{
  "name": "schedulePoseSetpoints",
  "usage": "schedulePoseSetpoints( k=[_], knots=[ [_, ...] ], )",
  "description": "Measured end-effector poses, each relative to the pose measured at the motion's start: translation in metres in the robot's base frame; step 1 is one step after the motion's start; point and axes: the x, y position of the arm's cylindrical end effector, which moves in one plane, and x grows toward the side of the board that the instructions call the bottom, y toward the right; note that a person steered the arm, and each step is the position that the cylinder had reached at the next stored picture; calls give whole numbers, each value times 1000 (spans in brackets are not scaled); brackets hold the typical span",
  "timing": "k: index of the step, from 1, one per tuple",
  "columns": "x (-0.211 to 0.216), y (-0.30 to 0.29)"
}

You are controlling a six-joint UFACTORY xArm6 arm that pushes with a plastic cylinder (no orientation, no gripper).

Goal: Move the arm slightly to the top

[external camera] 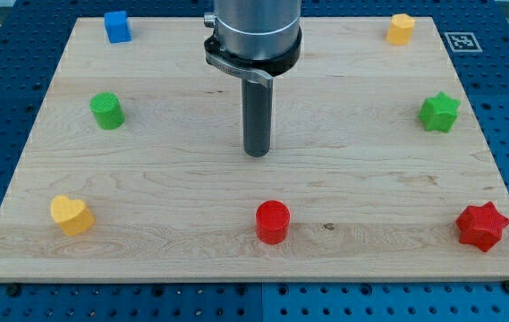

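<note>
My tip [257,153] rests near the middle of the wooden board [173,188], with no block touching it. The rod hangs from the grey arm [256,31] at the view's top centre. The red cylinder [272,221] lies below the tip, a little to the right. The green cylinder [106,110] is far to the left and the green star [439,112] far to the right.
A blue cube [117,26] sits at the top left corner and a yellow hexagonal block [401,29] at the top right. A yellow heart [72,215] lies at the bottom left and a red star [482,225] at the bottom right.
</note>
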Motion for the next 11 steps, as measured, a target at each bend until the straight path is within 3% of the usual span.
schedulePoseSetpoints(
  k=[11],
  knots=[
    [-8, 0]
  ],
)
